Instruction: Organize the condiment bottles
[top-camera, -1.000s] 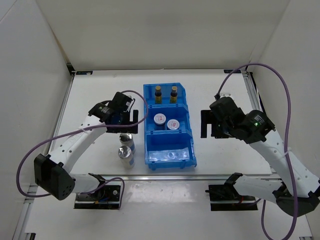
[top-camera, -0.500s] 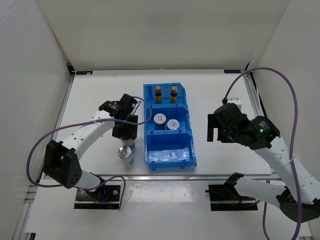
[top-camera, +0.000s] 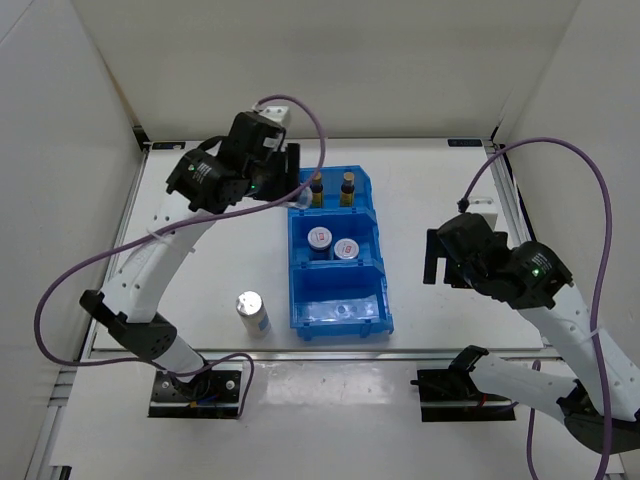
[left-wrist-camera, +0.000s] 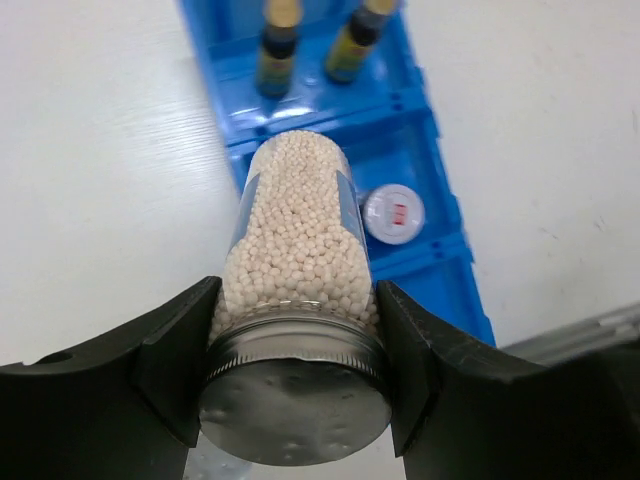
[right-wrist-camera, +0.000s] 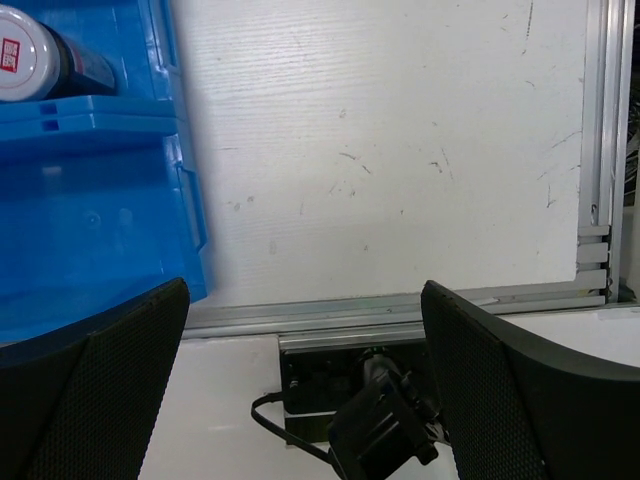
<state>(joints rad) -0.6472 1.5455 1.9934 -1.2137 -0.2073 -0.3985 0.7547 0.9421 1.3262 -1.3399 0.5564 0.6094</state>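
One shaker (left-wrist-camera: 297, 230) is clamped by the left gripper (left-wrist-camera: 296, 345) near the bin's (top-camera: 340, 312) far-left corner, right gripper (right-wrist-camera: 305, 300) parted; slippage could topple the amber bottles (left-wrist-camera: 277, 50).

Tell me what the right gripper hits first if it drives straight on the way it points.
Probably the bare table, just beside the blue bin. Nothing stands between the open right gripper and it, though depth is hard to judge.
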